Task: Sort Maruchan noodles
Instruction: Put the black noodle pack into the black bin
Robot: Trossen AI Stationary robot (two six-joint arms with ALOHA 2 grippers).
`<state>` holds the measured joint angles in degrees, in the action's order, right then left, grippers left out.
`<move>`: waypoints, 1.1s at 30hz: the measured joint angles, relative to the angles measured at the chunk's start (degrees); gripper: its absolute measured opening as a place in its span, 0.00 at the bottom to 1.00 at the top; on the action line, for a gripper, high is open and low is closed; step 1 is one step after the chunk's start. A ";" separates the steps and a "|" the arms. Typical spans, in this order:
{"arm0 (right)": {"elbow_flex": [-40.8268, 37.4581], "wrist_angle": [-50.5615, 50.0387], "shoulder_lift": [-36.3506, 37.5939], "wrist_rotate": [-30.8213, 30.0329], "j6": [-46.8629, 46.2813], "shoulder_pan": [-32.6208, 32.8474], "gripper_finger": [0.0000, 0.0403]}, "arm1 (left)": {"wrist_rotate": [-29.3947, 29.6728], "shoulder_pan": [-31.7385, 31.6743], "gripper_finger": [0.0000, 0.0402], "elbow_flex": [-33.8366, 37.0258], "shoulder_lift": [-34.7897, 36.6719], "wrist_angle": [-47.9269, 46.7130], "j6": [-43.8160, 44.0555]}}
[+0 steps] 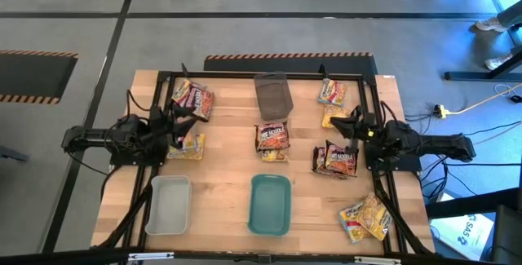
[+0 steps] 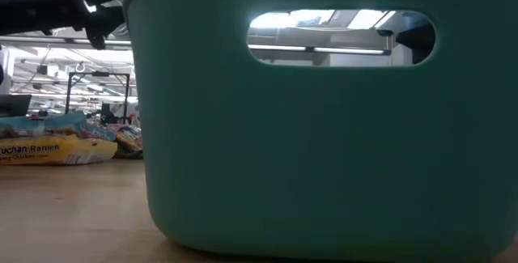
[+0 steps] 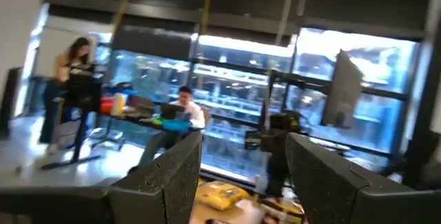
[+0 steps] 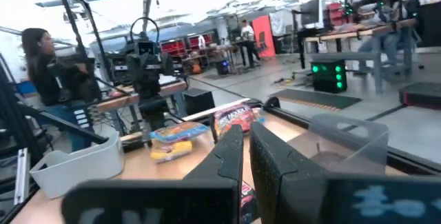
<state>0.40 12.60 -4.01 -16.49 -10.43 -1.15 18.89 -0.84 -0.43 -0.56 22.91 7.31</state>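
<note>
Table (image 1: 228, 175): wooden, framed in black rails, with me reaching in from both sides.

Left gripper (image 1: 181, 126): I am hovering it over the left side of the table, between two groups of packets. The fingers (image 3: 172, 176) are standing apart with a clear gap between them, and I am gripping nothing.

Right gripper (image 1: 347, 125): I am holding it over the right side of the table. Its fingers (image 4: 224, 155) are pressed together, and nothing is showing between them.

Noodle packets, left: a red pile (image 1: 192, 99) is lying near the far left corner; a yellow packet (image 1: 190, 145) is lying just beside my left gripper, on the near side.

Noodle packets, centre: a dark packet (image 1: 272, 137) is sitting on a yellow one, between the grey tray (image 1: 273, 94) and the teal tray (image 1: 270, 205).

Noodle packets, right: an orange packet (image 1: 330, 92) is lying near the far right corner, with a yellow one (image 1: 333, 117) close under my right gripper; a dark packet (image 1: 338, 160) is resting nearer; a yellow pair (image 1: 366, 218) is lying at the near right corner.

Trays: the grey tray is sitting at the far centre, the teal tray at the near centre, and the white tray (image 1: 170, 204) at the near left. I cannot see any packet inside them.

Room: people are sitting and standing at desks beyond the table.
</note>
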 joint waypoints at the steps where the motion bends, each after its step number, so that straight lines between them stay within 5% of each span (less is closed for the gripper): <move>1: 0.00 1.34 -1.29 -0.56 0.05 0.00 0.04 | 1.44 0.00 0.51 -0.01 -0.18 0.09 -0.46; 8: 0.77 11.32 -13.86 -1.95 0.19 0.00 0.04 | 11.69 0.00 0.51 -0.01 -0.72 0.49 -4.66; 21: 8.56 11.35 -34.99 -5.90 1.02 0.00 0.04 | 8.74 -0.01 0.51 -0.01 -2.94 1.81 6.01; 33: 14.40 11.32 -49.52 -6.05 1.00 -0.02 0.06 | 8.64 -0.02 0.51 -3.88 -25.73 7.92 10.33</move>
<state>14.80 23.92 -53.53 -22.54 -9.43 -1.17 27.53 -0.86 -4.32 -26.29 30.83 17.65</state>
